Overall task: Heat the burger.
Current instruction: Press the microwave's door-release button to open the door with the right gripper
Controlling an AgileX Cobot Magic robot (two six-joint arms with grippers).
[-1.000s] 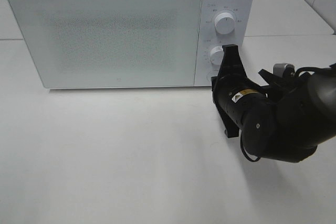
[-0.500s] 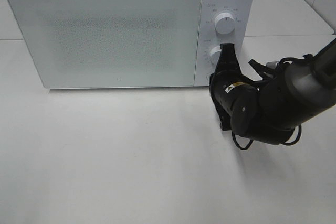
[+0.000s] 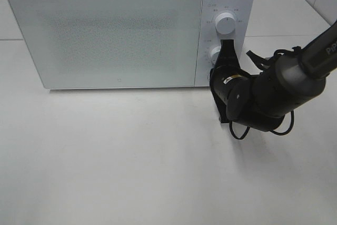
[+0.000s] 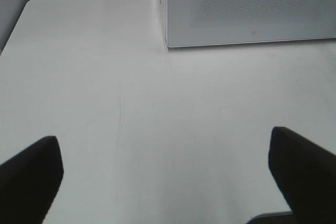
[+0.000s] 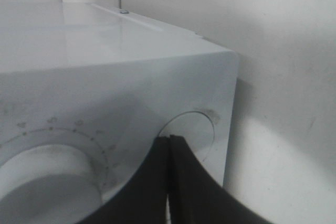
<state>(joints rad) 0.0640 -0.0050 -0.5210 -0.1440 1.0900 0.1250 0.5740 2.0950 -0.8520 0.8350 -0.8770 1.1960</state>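
Mostly just white table (image 4: 94, 87) is seen here. The left gripper (image 4: 167, 177) is held spread wide, with its two dark fingertips (image 4: 29, 182) poking in at opposite corners and bare tabletop shown between them. The lower front corner of the microwave (image 4: 252, 9) is caught at the far side, speckled door panel and all. A faint thin scratch (image 4: 121, 114) can be made out on the table, well short of the microwave.

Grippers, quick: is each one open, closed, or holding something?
Left gripper: open, empty.
Right gripper: closed, holding nothing, tips at the microwave control panel.
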